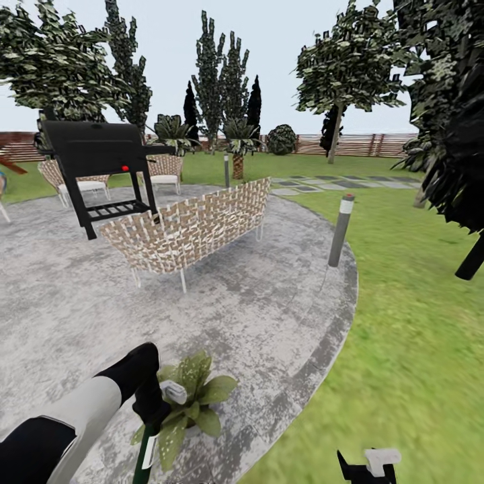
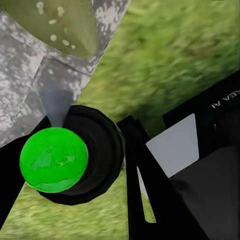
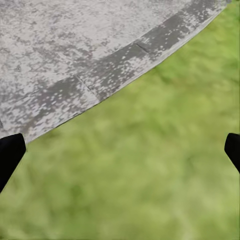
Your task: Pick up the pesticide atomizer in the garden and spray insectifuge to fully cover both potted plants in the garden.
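One plant in reach: a potted plant (image 1: 191, 400) of pointed, pale-speckled green leaves stands on the stone patio (image 1: 81, 302) near its rim; its pot is hidden by the leaves.
Left gripper (image 1: 156, 402): closed round the pesticide atomizer (image 1: 146, 452), right in front of the plant.
Atomizer look: a thin green stem with a white label, hanging below the fingers in the head view; in the left wrist view a glossy green ball (image 2: 53, 159) sits in a black ring.
Writing: white letters on the black gripper body read only "EA AI" (image 2: 226, 98), cut off at the edge; the atomizer's label is too small to read.
Right gripper (image 1: 366, 468): at the head view's lower edge; its fingertips (image 3: 11, 150) are spread wide and hold nothing, over the lawn (image 3: 150, 170) beside the patio's edge.
Farther: a grey bollard lamp (image 1: 340, 230), a woven wicker sofa (image 1: 191, 225), a black barbecue grill (image 1: 97, 165).
Farthest: stepping slabs (image 1: 329, 183), a palm (image 1: 238, 144), a brown slatted fence (image 1: 370, 143).
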